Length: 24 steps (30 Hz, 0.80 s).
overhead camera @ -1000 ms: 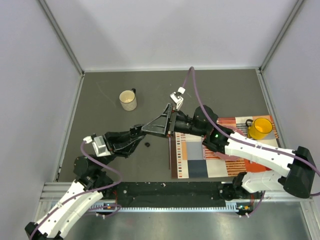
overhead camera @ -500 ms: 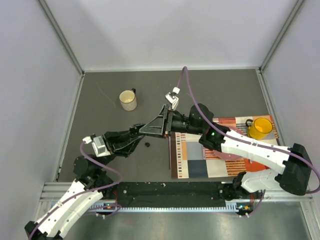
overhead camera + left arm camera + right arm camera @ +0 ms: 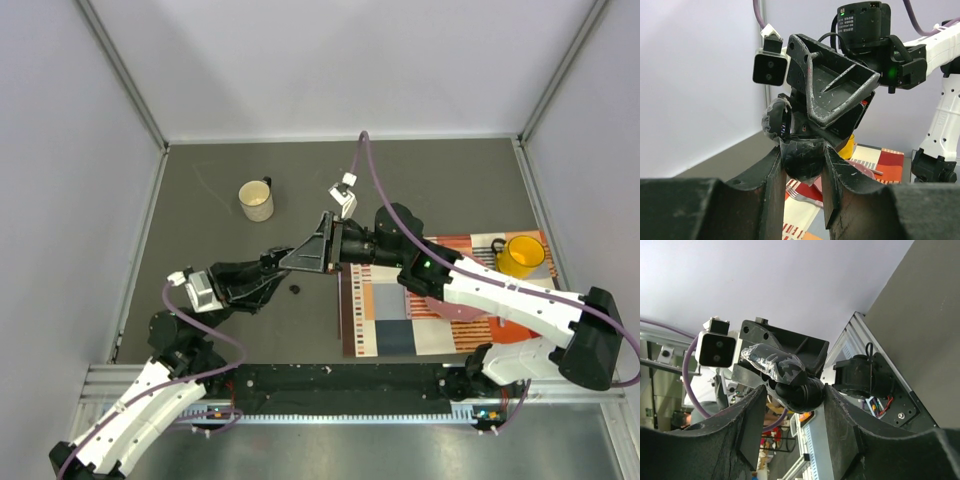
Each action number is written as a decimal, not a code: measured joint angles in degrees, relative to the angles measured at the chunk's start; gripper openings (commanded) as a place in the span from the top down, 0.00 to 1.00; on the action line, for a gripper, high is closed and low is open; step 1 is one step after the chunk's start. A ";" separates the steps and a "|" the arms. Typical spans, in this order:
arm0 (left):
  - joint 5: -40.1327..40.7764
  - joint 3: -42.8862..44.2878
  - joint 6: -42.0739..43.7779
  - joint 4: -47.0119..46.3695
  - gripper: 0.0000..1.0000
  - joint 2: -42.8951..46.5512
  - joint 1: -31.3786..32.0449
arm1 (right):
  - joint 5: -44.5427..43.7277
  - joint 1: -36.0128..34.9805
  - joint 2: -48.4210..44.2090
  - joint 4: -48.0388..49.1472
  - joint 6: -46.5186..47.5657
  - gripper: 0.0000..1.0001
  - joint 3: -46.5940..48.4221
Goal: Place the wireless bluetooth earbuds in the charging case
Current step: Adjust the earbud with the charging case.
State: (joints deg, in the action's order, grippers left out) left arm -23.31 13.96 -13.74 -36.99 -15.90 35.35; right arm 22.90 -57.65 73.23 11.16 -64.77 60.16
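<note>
Smooth black oval charging case (image 3: 801, 159), partly under crinkled clear film (image 3: 771, 361), is clamped above the grey table (image 3: 200, 230) between the matte fingers of the left gripper (image 3: 802, 170) while the right gripper (image 3: 799, 397) closes around it. Since a second ago the right arm has edged leftward. One tiny rounded earbud (image 3: 294, 290) lies on the table. The other earbuds and the case's opening cannot be made out.

Cream mug (image 3: 256, 201) far-left; yellow mug (image 3: 521, 257) on striped mat (image 3: 390, 325)
</note>
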 measured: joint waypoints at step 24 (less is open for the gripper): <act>-0.39 0.02 0.50 1.79 1.00 -0.13 -0.07 | -5.35 -1.88 -0.13 -11.37 8.66 0.55 5.35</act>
State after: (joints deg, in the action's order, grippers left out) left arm -23.70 13.98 -13.23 -35.20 -16.03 35.29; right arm 17.54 -59.53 73.10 -0.21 -56.12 65.52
